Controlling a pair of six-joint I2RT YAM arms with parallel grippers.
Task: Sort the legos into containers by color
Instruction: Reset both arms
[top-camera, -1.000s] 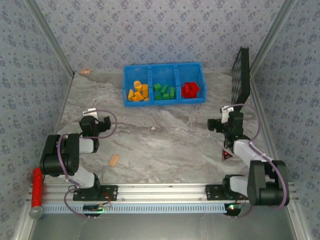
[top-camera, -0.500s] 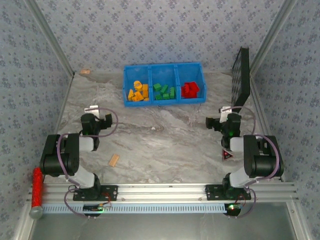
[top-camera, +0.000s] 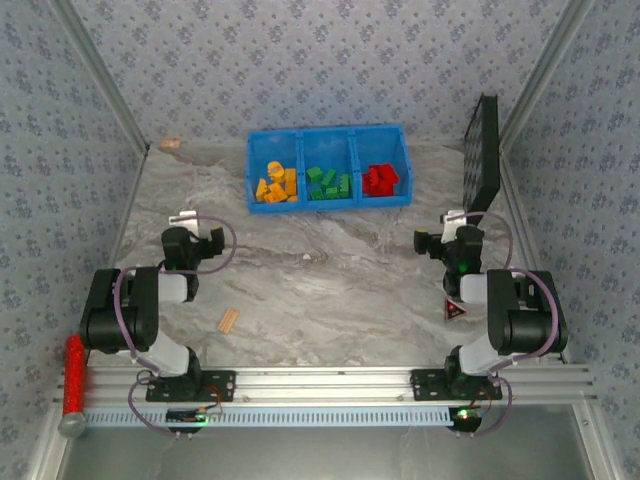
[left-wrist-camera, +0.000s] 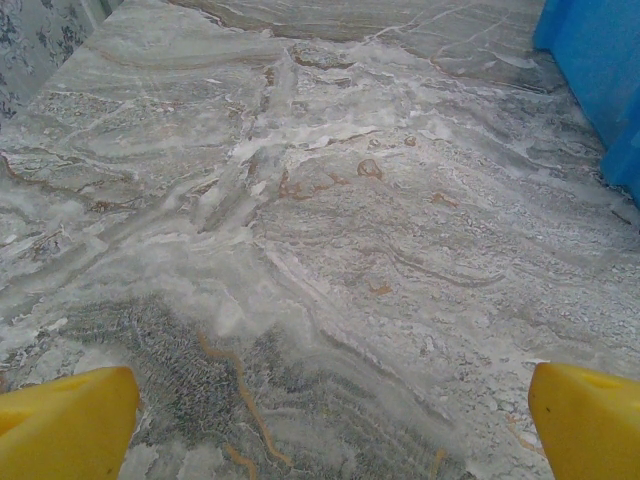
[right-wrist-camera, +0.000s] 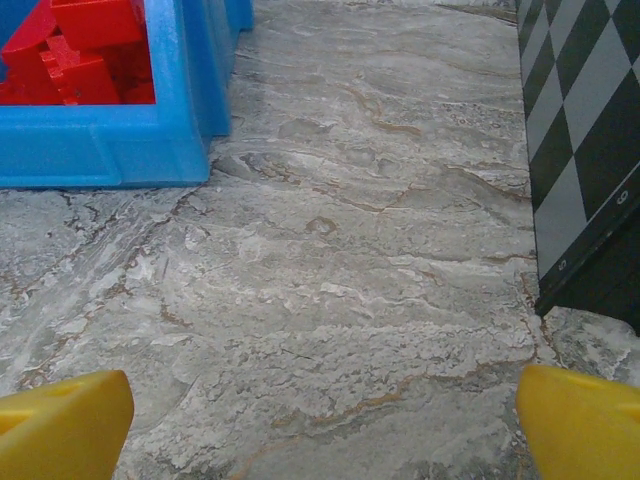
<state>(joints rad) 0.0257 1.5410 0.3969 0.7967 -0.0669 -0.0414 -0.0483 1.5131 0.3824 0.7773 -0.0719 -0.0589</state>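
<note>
The containers are three compartments of one blue bin (top-camera: 329, 204) at the back of the table. Orange-yellow legos (top-camera: 275, 184) lie in the left one, green legos (top-camera: 328, 183) in the middle, red legos (top-camera: 380, 179) in the right. My left gripper (top-camera: 192, 226) hovers low over bare marble, open, with its yellow fingertips (left-wrist-camera: 65, 420) wide apart and nothing between them. The bin's wall (left-wrist-camera: 600, 60) shows at its upper right. My right gripper (top-camera: 448, 225) is open too, its fingertips (right-wrist-camera: 585, 420) apart over marble. Ahead of it on the left are the bin's corner (right-wrist-camera: 180, 120) and red legos (right-wrist-camera: 85, 50).
A black grid panel (top-camera: 484, 160) leans at the right wall, close to my right gripper (right-wrist-camera: 590, 150). A tan wooden block (top-camera: 229, 320) lies on the marble near the left arm. A red glittery cylinder (top-camera: 74, 375) rests at the near left rail. A small red triangle (top-camera: 455, 310) sits by the right arm.
The right arm has moved, its elbow swinging forward toward the back of the table, and its gripper has shifted slightly. The left arm has barely moved. Both grippers stay open.
</note>
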